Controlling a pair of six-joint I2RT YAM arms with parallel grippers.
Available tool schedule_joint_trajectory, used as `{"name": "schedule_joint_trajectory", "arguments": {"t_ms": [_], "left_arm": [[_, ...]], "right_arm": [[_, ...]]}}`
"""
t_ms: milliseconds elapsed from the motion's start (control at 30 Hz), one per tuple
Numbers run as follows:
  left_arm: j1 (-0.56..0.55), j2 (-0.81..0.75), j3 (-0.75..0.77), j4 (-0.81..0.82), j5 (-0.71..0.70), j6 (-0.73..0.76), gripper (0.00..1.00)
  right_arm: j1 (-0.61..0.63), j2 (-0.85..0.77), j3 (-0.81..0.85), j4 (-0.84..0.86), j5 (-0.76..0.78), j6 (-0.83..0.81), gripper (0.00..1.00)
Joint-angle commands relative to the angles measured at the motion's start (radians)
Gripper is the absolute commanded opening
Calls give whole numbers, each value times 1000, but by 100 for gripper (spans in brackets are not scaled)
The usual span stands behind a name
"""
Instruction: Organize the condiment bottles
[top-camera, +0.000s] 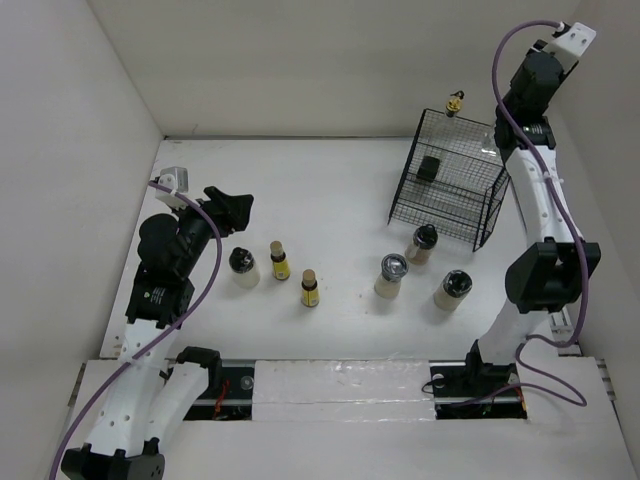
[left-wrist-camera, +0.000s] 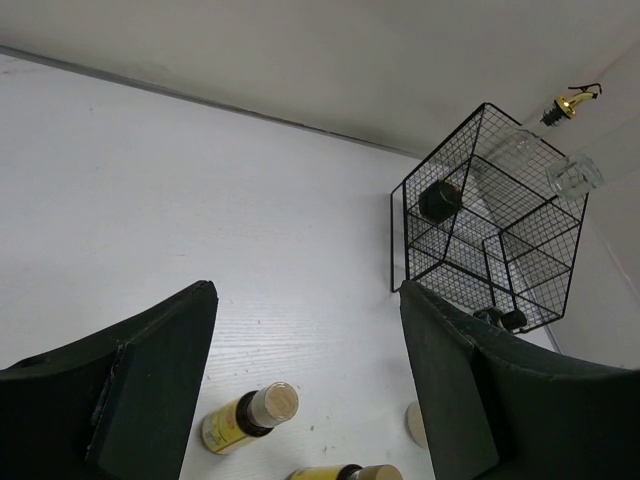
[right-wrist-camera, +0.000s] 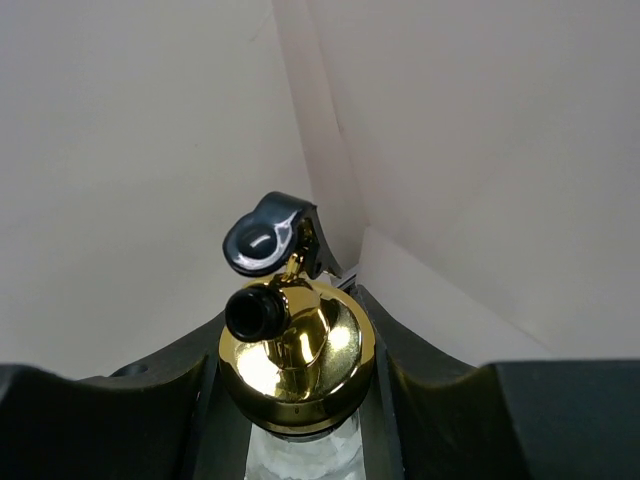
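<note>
My right gripper (right-wrist-camera: 290, 400) is shut on a tall clear glass bottle (right-wrist-camera: 296, 355), just below its gold pourer top. In the top view its fingers are hidden under the wrist (top-camera: 530, 90), beside clear glass (top-camera: 490, 150) at the basket's back right. A gold pourer top (top-camera: 455, 103) shows above the basket's back edge. Two yellow brown-capped bottles (top-camera: 279, 260) (top-camera: 309, 289) stand mid-table and show in the left wrist view (left-wrist-camera: 245, 418). One cream shaker (top-camera: 243, 265) stands left and three (top-camera: 421, 243) (top-camera: 391, 274) (top-camera: 452, 289) right. My left gripper (top-camera: 235, 210) (left-wrist-camera: 307, 295) is open and empty above the left shaker.
The black wire basket (top-camera: 480, 215) (left-wrist-camera: 490, 230) stands at the back right near the wall, with a dark-lidded item (top-camera: 430, 168) inside. White walls enclose the table on three sides. The arm bases sit at the near edge.
</note>
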Motion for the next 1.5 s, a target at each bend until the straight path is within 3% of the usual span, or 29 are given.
{"name": "schedule_joint_trajectory", "arguments": {"t_ms": [0, 300, 667, 767, 800, 900, 933, 1067, 1133, 1200, 1233, 1267, 1300, 1400, 1467], "left_arm": [[6, -6, 6, 45, 5, 5, 69], [6, 4, 6, 45, 5, 5, 69], [6, 4, 6, 54, 5, 5, 69], [6, 4, 6, 54, 5, 5, 69], [6, 4, 6, 54, 5, 5, 69], [6, 4, 6, 54, 14, 5, 69], [6, 4, -3, 54, 14, 5, 69], [6, 4, -3, 54, 14, 5, 70], [6, 4, -3, 54, 14, 5, 70], [6, 4, -3, 54, 14, 5, 70], [6, 4, -3, 54, 14, 5, 70], [6, 4, -3, 54, 14, 5, 70], [6, 4, -3, 54, 14, 5, 69], [6, 4, -3, 54, 14, 5, 59], [6, 4, -3, 54, 14, -4, 49]], "right_arm": [[8, -16, 31, 177, 22, 10, 0], [26, -28, -231, 278, 11, 10, 0], [35, -59, -432, 278, -18, 88, 22], [35, -70, -461, 266, -27, 99, 32], [35, -80, -462, 266, -27, 108, 44], [35, -123, -449, 240, -27, 108, 60], [35, -137, -449, 229, -27, 96, 69], [35, -243, -440, 220, -72, 73, 83], [57, -322, -484, 211, -98, 63, 83], [86, -384, -538, 211, -233, 63, 66], [124, -444, -605, 195, -309, 63, 54], [152, -470, -644, 195, -378, 86, 20], [187, -488, -682, 195, -524, 86, 12], [365, -515, -799, 233, -708, 95, 1], [521, -503, -827, 234, -806, 70, 5]]}}
